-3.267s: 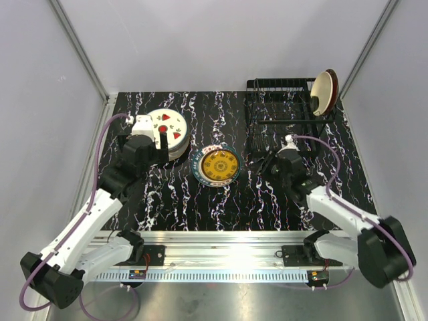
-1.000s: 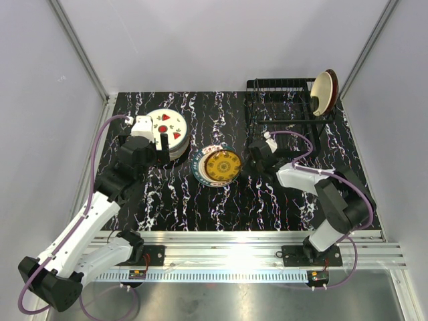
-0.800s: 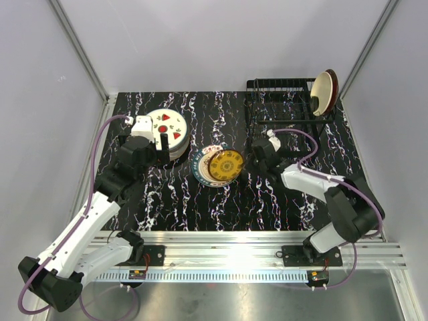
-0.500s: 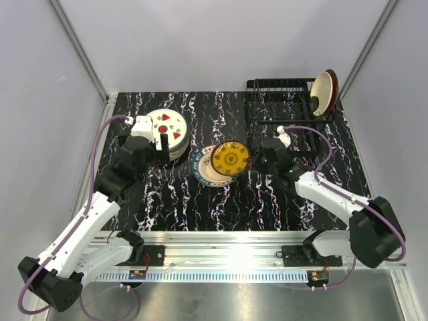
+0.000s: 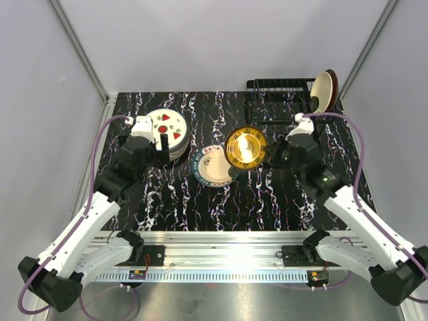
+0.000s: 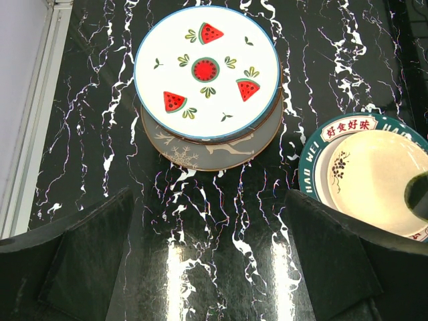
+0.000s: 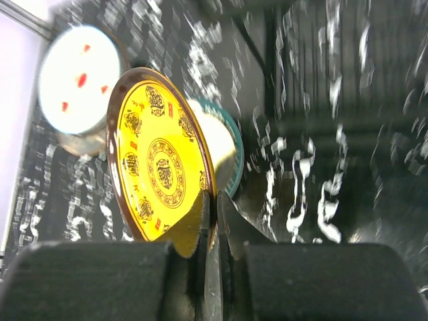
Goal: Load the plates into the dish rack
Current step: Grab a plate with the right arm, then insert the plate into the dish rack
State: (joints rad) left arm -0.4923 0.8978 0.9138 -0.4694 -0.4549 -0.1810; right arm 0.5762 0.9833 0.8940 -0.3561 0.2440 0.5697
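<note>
Lifted off the teal-rimmed cream plate (image 5: pixel 212 167) and tipped on edge, the round yellow ceramic plate (image 5: pixel 245 147) now hangs clamped in the right gripper (image 5: pixel 267 155) by the near left corner of the black wire dish rack (image 5: pixel 274 85), ready for slotting; the left gripper (image 6: pixel 210 267) stays spread wide.

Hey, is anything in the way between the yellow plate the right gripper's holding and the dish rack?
Nothing visible. The round yellow ceramic plate in the right gripper hangs beside the black wire dish rack, whose only plates stand at its far right end.
</note>
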